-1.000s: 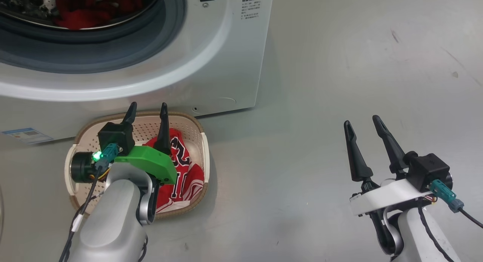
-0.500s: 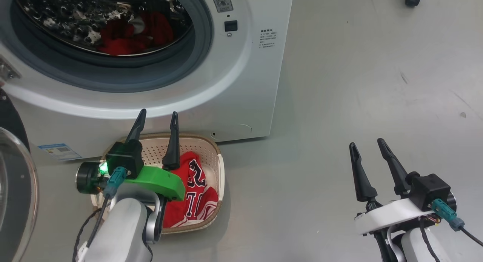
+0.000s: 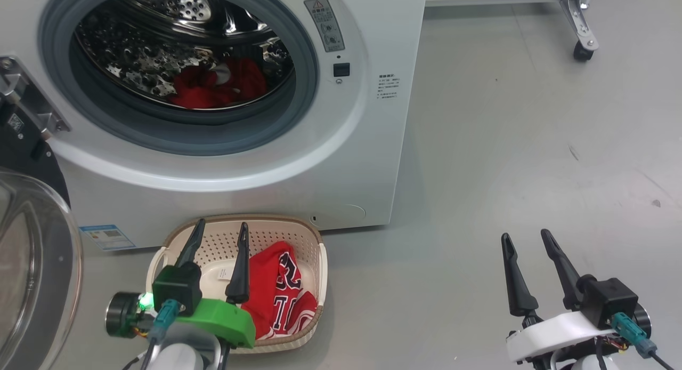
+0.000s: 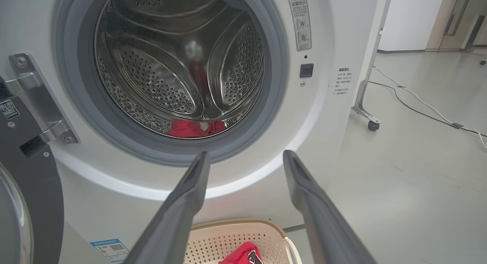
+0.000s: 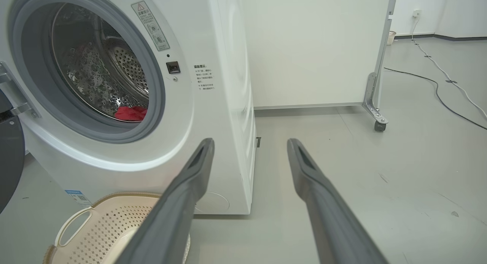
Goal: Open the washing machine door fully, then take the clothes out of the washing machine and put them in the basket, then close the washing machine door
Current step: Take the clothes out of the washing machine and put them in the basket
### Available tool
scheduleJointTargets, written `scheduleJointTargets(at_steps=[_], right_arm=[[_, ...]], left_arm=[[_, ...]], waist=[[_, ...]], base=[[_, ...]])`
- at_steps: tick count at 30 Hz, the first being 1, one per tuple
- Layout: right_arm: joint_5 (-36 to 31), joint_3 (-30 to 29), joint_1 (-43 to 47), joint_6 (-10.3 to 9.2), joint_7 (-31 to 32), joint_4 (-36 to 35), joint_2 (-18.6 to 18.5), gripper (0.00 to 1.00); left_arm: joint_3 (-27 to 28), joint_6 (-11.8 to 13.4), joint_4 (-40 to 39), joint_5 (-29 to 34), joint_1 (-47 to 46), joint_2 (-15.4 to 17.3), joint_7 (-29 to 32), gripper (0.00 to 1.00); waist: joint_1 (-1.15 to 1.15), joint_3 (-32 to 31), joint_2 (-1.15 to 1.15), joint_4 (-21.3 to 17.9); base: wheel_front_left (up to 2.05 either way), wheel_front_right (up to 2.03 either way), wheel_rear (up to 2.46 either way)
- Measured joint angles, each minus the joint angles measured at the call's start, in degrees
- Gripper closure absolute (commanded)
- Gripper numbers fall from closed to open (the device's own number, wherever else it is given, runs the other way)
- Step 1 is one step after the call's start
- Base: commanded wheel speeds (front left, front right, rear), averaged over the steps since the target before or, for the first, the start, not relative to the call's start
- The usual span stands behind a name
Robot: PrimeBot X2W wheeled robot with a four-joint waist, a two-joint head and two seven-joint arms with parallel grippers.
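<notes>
The white washing machine point(image 3: 367, 162) stands with its door point(image 3: 37, 284) swung open at the left. Red clothes point(image 3: 218, 85) lie at the bottom of the steel drum, also seen as clothes point(image 4: 192, 128) and clothes point(image 5: 131, 113). The cream basket point(image 3: 314, 255) sits on the floor before the machine with a red lettered garment point(image 3: 279, 298) inside. My left gripper point(image 3: 224, 234) hovers open and empty above the basket. Over bare floor at the lower right, my right gripper point(image 3: 525, 241) is open and empty too. In the left wrist view the left gripper point(image 4: 245, 157) points at the drum opening.
A wheeled white panel stands behind the machine, with a caster point(image 3: 581, 51) on the floor. Cables point(image 5: 437, 85) run across the grey floor at the far right. The door hinge bracket point(image 3: 29, 103) juts out at the machine's left side.
The head camera has tilted up, so the drum opening and the door have come further into view. Both grippers stay open, the left one risen and drawn back against the basket, the right one shifted a little.
</notes>
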Motion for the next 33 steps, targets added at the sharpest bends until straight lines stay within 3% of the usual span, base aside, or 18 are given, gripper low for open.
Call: scheduleJointTargets(at_steps=[17,33], right_arm=[[0.0,1.0,3.2,-1.05,0.0,-1.8,0.2,0.00],[0.0,1.5,3.5,-1.59,0.0,-2.7,0.1,0.00]], left_arm=[[0.7,0.0,-4.1,0.7,8.2,0.4,0.0,0.00],[0.8,0.0,-6.9,2.0,10.3,0.4,0.0,0.00]], waist=[[0.00,-2.2,0.00,1.7],[0.00,-2.1,0.00,2.0]], base=[[0.00,0.00,0.00],[0.00,0.00,0.00]])
